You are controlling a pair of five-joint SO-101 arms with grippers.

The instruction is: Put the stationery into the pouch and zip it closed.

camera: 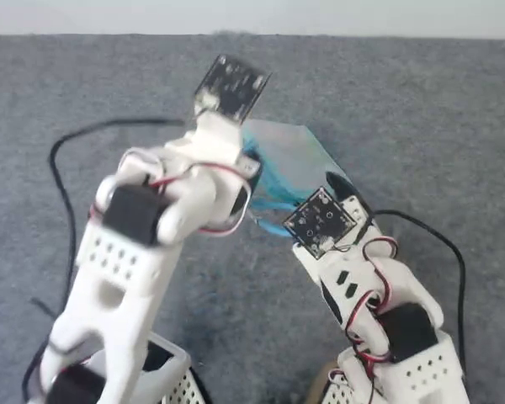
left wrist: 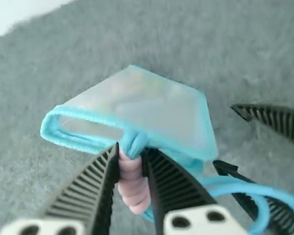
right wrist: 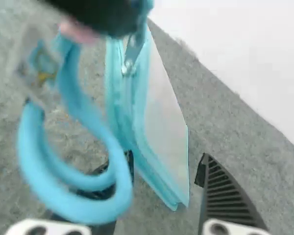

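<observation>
The pouch (left wrist: 137,100) is translucent with light blue trim (camera: 296,156) and lies tilted over the grey carpet. My left gripper (left wrist: 130,149) is shut on a pink ribbed tab (left wrist: 133,188) tied to the pouch's zipper end. A metal zipper pull (right wrist: 130,54) hangs just below that grip. My right gripper (right wrist: 166,159) is open, its two fingers standing on either side of the pouch's far corner (right wrist: 174,196). From the left wrist view the right gripper (left wrist: 225,137) shows beyond that corner. A blue strap loop (right wrist: 63,176) dangles beside it. No loose stationery shows.
Grey carpet (camera: 421,109) covers the whole table. A black cable (camera: 63,172) curves at the left, and another cable (camera: 450,244) runs at the right. A pale wall lies beyond the carpet's far edge.
</observation>
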